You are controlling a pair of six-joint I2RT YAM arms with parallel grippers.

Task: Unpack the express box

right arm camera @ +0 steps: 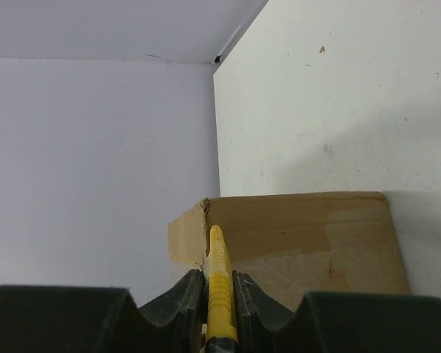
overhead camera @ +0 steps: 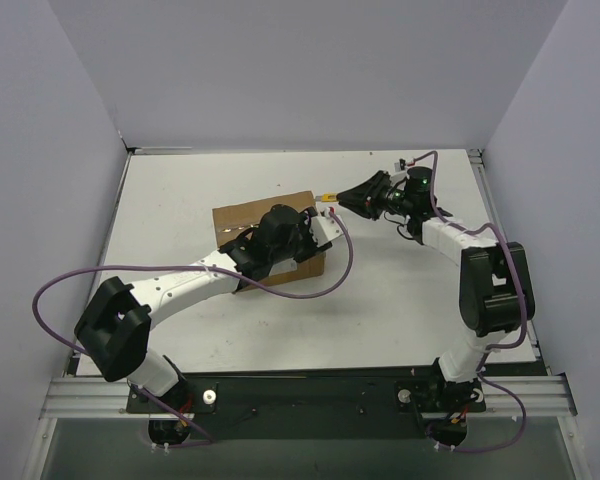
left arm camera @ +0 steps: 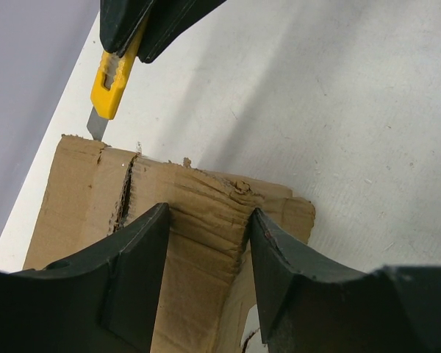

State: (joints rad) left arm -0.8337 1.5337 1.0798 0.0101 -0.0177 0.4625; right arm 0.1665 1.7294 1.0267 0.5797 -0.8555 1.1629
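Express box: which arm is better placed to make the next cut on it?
Right. The right gripper is shut on the yellow box cutter, blade tip at the end edge of the express box by its seam. The left gripper sits open on the box top, holding no tool, probably steadying it.

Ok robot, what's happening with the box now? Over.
Right gripper shut on yellow knife, blade at express box edge. Left gripper on the box, grip unclear. Box not yet open; nothing blocking.
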